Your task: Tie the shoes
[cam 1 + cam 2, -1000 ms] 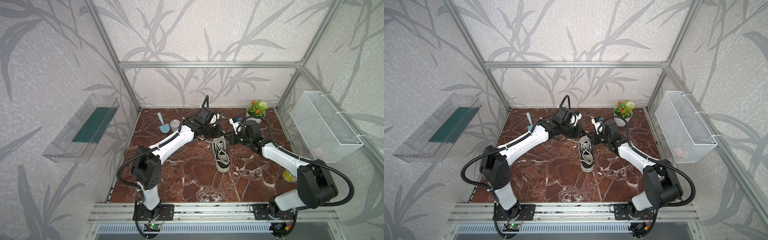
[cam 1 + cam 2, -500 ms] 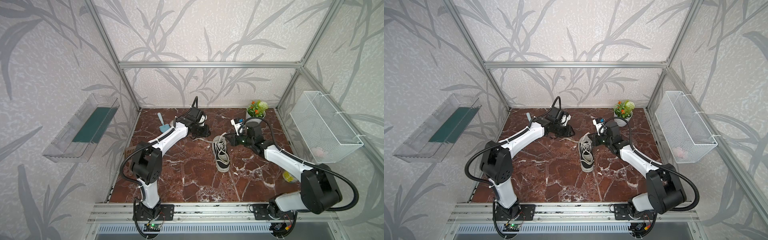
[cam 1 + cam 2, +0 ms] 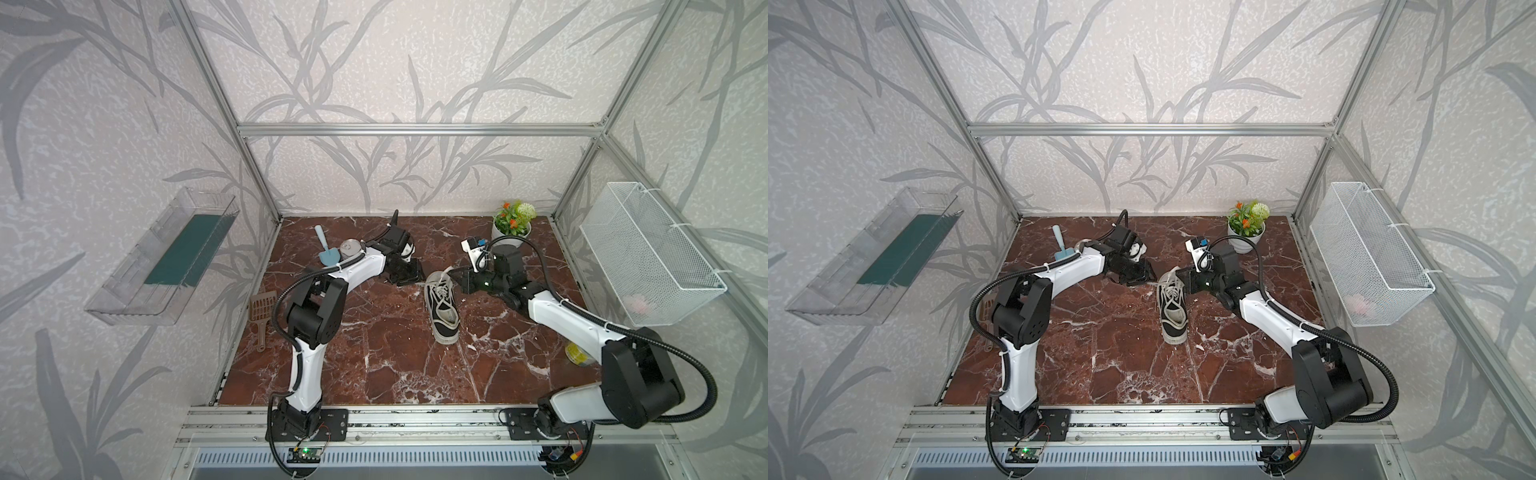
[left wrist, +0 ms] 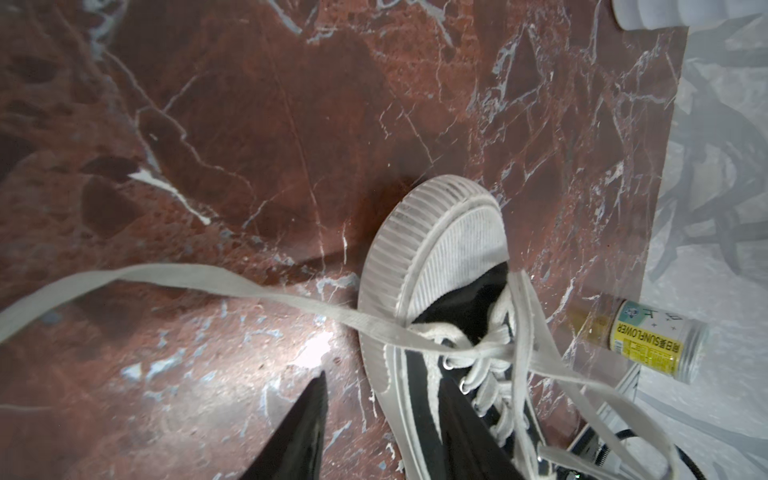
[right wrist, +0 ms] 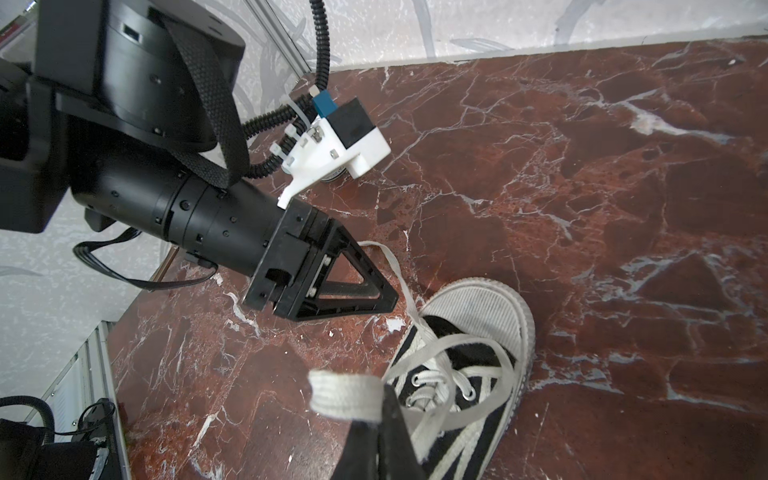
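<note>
A black canvas shoe (image 3: 442, 307) with a white toe cap lies mid-floor in both top views, its toe toward the back. My left gripper (image 3: 413, 277) hovers just left of its toe. In the left wrist view its fingers (image 4: 307, 424) stand apart, open, over the floor and the shoe's (image 4: 449, 241) side. One white lace (image 4: 166, 274) trails free across the floor. My right gripper (image 3: 456, 276) sits at the toe's right side. In the right wrist view it (image 5: 382, 395) is shut on a folded loop of the lace (image 5: 345, 397) above the shoe (image 5: 478, 316).
A potted plant (image 3: 512, 226) stands back right. A blue scoop (image 3: 326, 249) and a tin (image 3: 351, 248) lie back left, and a brown slotted scoop (image 3: 262, 309) lies by the left wall. A yellow jar (image 3: 579, 355) lies right. A wire basket (image 3: 648, 253) hangs on the right wall.
My left gripper's jaws have come apart and its lace now lies loose on the floor. The right gripper stays shut on its lace loop.
</note>
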Tool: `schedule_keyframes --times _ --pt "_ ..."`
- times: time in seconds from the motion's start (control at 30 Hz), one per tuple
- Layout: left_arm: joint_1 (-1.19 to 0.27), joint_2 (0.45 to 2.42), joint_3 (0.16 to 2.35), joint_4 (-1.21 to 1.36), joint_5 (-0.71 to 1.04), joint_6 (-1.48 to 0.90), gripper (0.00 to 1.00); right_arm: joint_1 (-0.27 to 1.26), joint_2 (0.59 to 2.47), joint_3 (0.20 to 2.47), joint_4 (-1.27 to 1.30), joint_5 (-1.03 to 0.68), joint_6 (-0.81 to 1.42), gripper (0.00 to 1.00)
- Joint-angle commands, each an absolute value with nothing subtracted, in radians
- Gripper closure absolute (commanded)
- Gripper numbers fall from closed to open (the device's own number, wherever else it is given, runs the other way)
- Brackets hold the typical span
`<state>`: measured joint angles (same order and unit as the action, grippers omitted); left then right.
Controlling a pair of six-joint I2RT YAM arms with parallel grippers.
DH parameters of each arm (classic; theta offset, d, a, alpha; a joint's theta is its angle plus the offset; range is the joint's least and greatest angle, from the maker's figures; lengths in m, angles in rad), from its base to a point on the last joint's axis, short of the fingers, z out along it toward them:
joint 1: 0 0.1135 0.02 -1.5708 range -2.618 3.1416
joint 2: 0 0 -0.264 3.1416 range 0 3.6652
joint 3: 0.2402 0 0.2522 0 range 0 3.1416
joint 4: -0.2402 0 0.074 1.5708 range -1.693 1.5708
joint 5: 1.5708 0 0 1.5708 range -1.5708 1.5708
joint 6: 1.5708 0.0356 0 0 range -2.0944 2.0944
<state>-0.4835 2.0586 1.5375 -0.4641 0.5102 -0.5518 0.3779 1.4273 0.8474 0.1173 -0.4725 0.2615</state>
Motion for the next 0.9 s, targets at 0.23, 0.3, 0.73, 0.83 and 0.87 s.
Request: schedule_keyframes --times 0.23,0.3,0.73,0.83,0.87 --pt "-0.484 2.109 1.502 -0.299 0.599 -0.670 0.52 0.380 1.399 0.826 0.135 -0.486 0.272 1.00" --pt "-0.484 2.109 1.496 -0.303 0.586 -0.669 0.52 0.380 1.397 0.827 0.132 -0.485 0.272 1.00" --pt "-0.483 2.132 1.483 -0.289 0.617 -0.699 0.67 0.380 1.405 0.833 0.129 -0.488 0.281 1.00" --pt "-0.484 2.140 1.488 -0.291 0.621 -0.701 0.69 0.380 1.406 0.834 0.127 -0.488 0.280 1.00" --pt "-0.483 2.143 1.491 -0.294 0.622 -0.701 0.70 0.380 1.406 0.834 0.126 -0.488 0.279 1.00"
